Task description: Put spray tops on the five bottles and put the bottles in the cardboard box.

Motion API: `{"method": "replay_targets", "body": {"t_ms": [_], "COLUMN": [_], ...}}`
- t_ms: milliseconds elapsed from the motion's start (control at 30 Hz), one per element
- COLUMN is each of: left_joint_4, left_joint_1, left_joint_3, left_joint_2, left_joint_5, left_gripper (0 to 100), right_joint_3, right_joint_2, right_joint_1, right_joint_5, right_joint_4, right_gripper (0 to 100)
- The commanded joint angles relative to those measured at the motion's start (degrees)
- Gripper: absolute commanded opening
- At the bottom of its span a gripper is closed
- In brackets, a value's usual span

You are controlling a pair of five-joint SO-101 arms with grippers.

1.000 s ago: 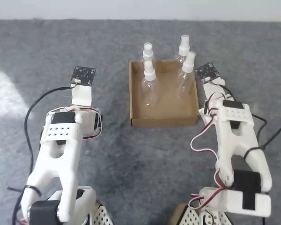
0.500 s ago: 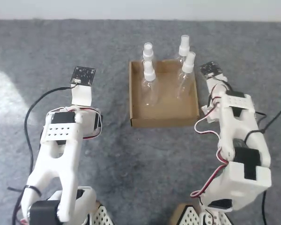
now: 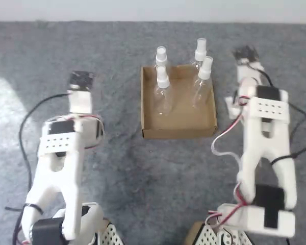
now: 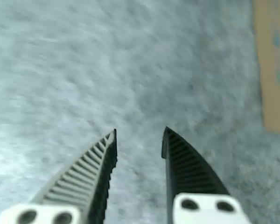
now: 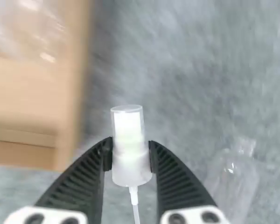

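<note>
A cardboard box [image 3: 178,131] stands mid-table with capped clear bottles in it: one at the left [image 3: 163,94] and one at the right [image 3: 201,84]. Two more capped bottles [image 3: 160,55] [image 3: 200,50] rise at its far edge. My right gripper [image 5: 128,144] is shut on a white spray top [image 5: 127,140] with its tube hanging down, beside the box wall [image 5: 37,93]. An uncapped clear bottle [image 5: 235,172] lies close by on the carpet. My right arm [image 3: 265,117] reaches along the box's right side. My left gripper [image 4: 139,135] hangs open over bare carpet, holding nothing.
Grey carpet covers the table. My left arm [image 3: 61,148] stands left of the box, whose corner [image 4: 273,70] shows in the left wrist view. A cable [image 3: 28,127] loops at the left arm's side.
My right arm has stretched farther back along the box's right side. My left arm has shifted a little to the left and away.
</note>
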Motion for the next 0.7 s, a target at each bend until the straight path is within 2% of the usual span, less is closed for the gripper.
{"method": "replay_targets", "body": {"t_ms": [0,133,300,533,667], "left_joint_4": [5.5,13.3,18.3,19.5,20.5], "left_joint_1": [-6.0,-12.3,-18.2,-22.3,-22.4], "left_joint_3": [-10.6,-21.2,-29.8,-32.4,-32.2], "left_joint_2": [-0.4,-0.2,-0.1,0.0,0.0], "left_joint_5": [-0.4,-2.3,-4.2,-5.3,-7.1], "left_gripper": [15,15,15,15,15], "right_joint_3": [-9.4,-13.9,-17.4,-15.3,-14.1], "right_joint_2": [-9.2,-8.6,-2.7,10.4,16.9], "right_joint_1": [-14.1,-28.7,-41.8,-50.9,-53.3], "right_joint_5": [-5.5,-10.9,-20.5,-36.8,-39.6], "right_joint_4": [8.7,11.4,8.2,-6.1,-15.0], "right_gripper": [1.3,1.3,1.3,1.3,1.3]}}
